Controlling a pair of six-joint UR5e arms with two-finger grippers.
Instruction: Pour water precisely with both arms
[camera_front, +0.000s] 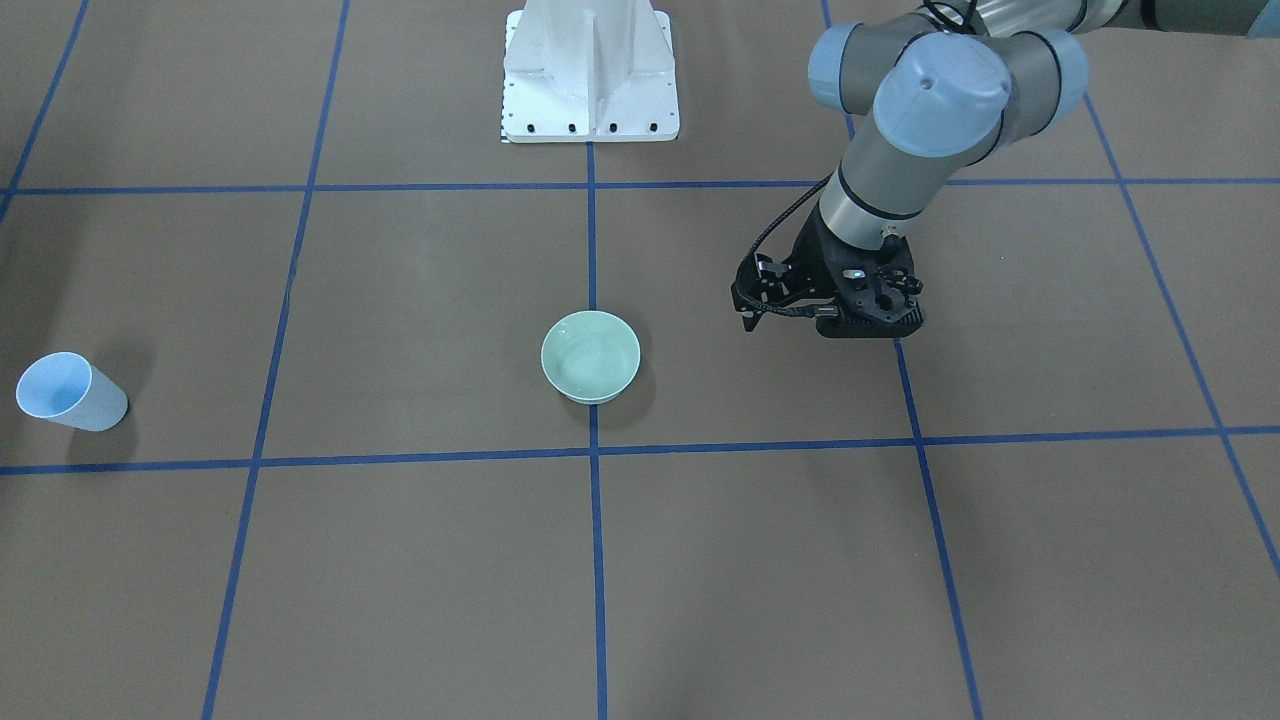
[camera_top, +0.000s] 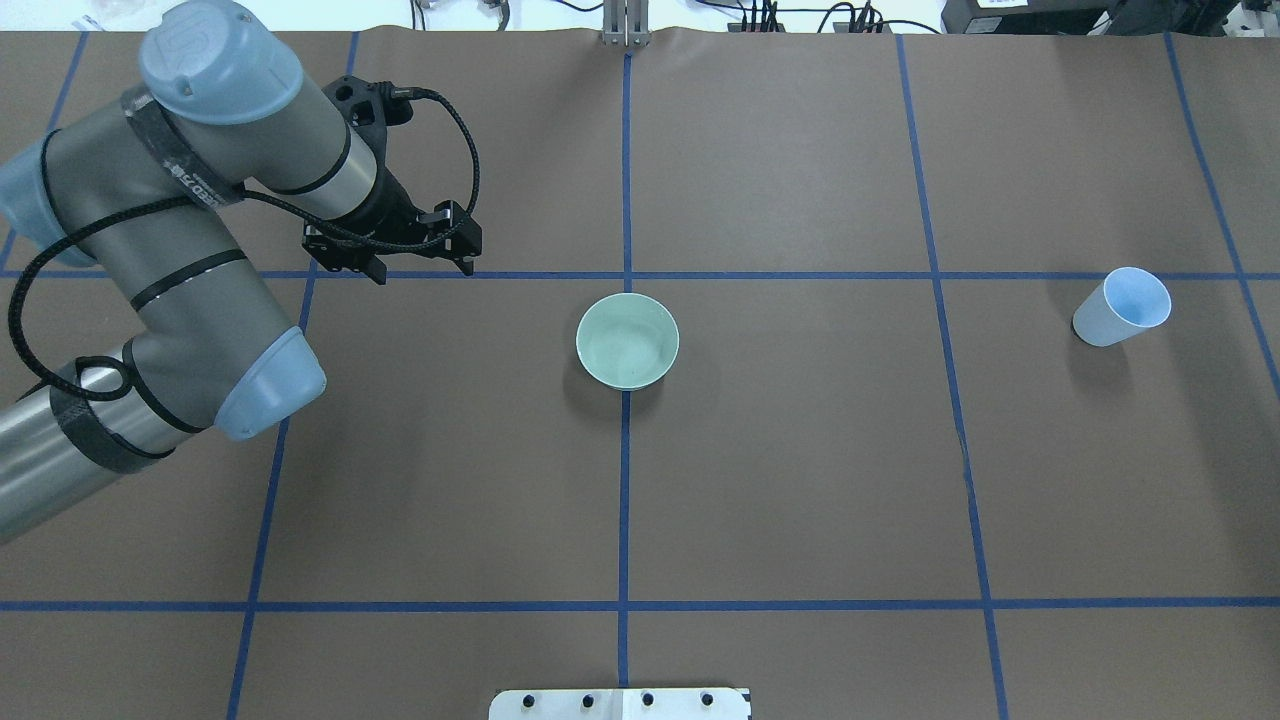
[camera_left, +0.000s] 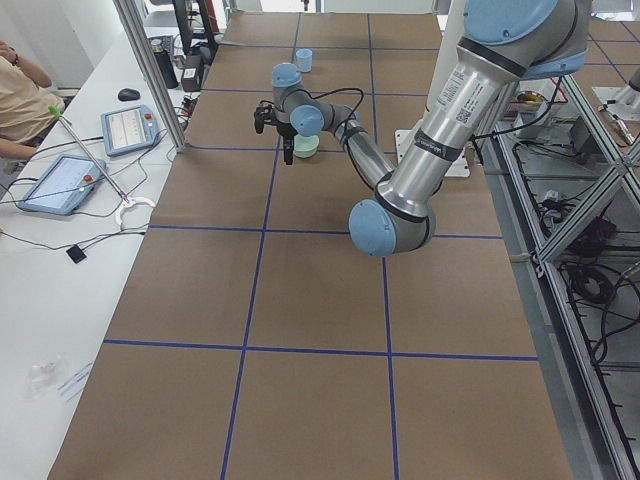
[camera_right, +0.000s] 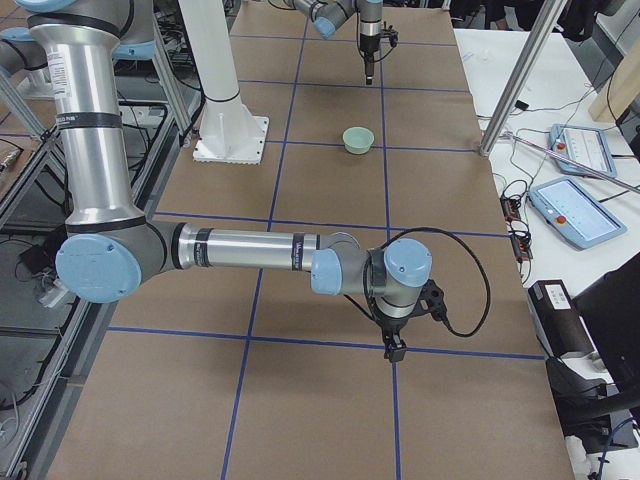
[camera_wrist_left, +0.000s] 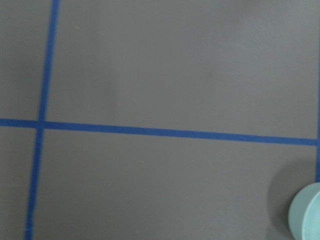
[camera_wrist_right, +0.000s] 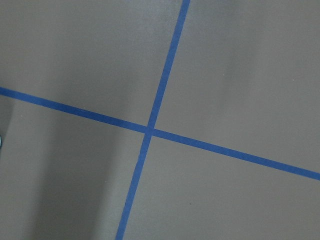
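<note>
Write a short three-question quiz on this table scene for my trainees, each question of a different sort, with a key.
1. True or false: the left gripper holds the pale blue cup.
2. Multiple choice: the mint-green bowl sits A) on a blue tape line; B) on a plate; C) in a tray.
3. Fill the gap: seen from the robot, the cup stands to the ____ of the bowl.

Key: 1 false, its fingers are apart and hold nothing; 2 A; 3 right.
</note>
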